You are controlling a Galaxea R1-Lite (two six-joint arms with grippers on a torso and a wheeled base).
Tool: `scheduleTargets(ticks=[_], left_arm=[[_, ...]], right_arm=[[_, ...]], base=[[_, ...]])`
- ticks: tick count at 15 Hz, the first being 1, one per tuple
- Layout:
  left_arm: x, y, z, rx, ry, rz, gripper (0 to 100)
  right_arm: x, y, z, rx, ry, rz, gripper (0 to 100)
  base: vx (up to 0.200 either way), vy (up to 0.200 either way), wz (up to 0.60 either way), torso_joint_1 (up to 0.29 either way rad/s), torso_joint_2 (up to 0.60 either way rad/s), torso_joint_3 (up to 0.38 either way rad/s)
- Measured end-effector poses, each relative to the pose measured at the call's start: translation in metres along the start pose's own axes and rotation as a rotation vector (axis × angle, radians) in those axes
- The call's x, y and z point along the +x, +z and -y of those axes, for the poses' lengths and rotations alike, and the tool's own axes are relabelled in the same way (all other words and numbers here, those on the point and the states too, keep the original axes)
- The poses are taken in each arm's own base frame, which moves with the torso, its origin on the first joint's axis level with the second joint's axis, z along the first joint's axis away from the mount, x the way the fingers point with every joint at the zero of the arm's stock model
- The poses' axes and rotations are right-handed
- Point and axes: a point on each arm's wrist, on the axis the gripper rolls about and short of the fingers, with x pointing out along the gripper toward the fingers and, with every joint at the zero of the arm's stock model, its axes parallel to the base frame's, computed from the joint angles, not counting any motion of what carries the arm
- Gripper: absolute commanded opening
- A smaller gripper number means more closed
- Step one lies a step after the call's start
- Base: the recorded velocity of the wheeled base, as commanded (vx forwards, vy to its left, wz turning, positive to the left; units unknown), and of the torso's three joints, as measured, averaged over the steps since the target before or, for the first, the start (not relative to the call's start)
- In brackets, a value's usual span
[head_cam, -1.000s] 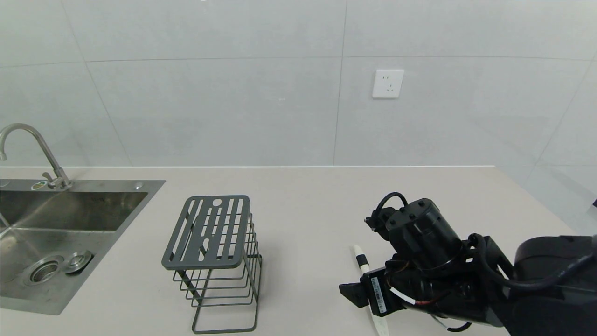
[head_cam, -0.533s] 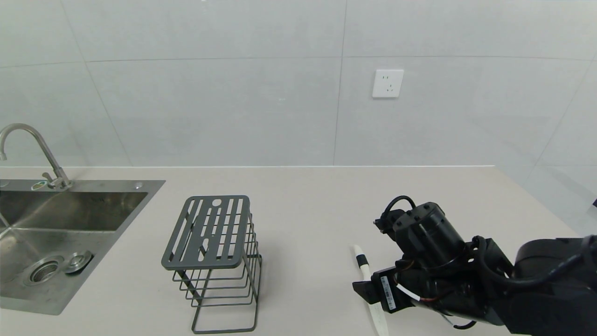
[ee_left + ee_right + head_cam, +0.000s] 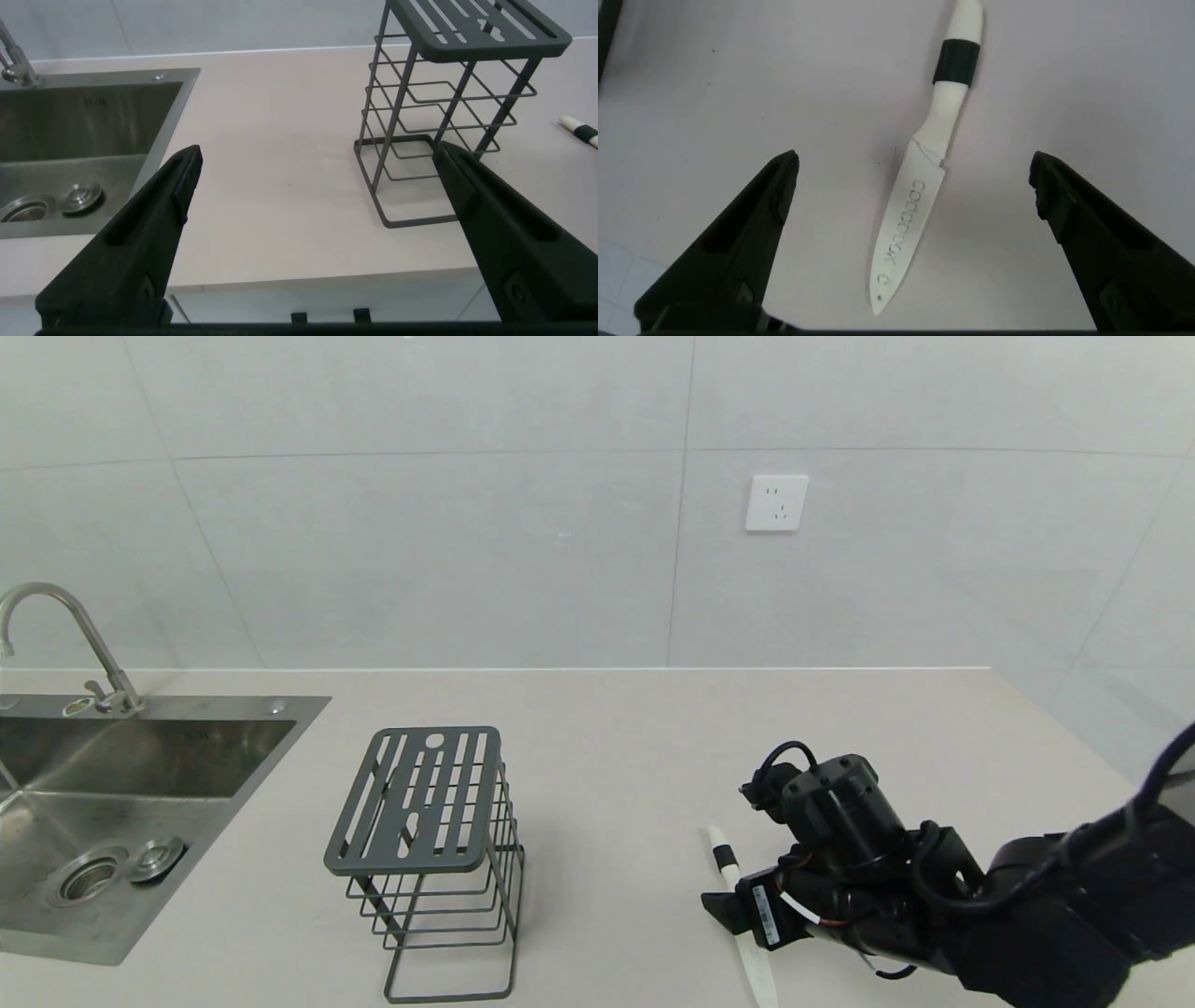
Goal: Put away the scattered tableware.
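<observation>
The step in hand looks like the pickup. The right gripper point(image 3: 913, 168) hangs spread wide over the white ceramic knife with a black-banded handle point(image 3: 902, 224). The knife lies flat near the beige countertop's point(image 3: 607, 756) front edge, between the dark wire rack with a slotted top point(image 3: 420, 803) and the right edge. Next, the gripper probably needs to descend and close across the handle. The blade bears a row of small print. The left gripper point(image 3: 318, 159) is open and empty.

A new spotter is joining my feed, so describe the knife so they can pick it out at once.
On the pale counter, look right of the steel sink, past the dark wire rack standing mid-counter. The knife lies flat on the counter right of that rack, under the open right gripper. It is slim and all white, with one black band round its handle.
</observation>
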Motion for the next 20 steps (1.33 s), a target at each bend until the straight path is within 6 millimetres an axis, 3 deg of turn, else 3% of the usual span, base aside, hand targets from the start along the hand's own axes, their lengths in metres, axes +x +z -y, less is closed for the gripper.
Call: scheduleTargets(ticks=[9,16,17,20], left_arm=[[0.000,0.000,0.000,-0.003,0.001,0.000,100],[0.000,0.000,0.000,-0.003,0.001,0.000,100],[0.000,0.000,0.000,-0.003,0.001,0.000,100],[0.000,0.000,0.000,-0.003,0.001,0.000,100]], right_arm=[[0.039,-0.001,0.014,-0.078,-0.013,-0.016,100],[0.046,-0.007,0.005,-0.112,0.001,-0.037,100],[0.046,-0.008,0.004,-0.116,0.004,-0.040,0],[0.048,-0.012,0.002,-0.125,0.005,-0.057,0]], base=[[0.000,0.000,0.00,0.000,0.00,0.000],[0.000,0.000,0.00,0.000,0.00,0.000],[0.000,0.000,0.00,0.000,0.00,0.000],[0.000,0.000,0.00,0.000,0.00,0.000]])
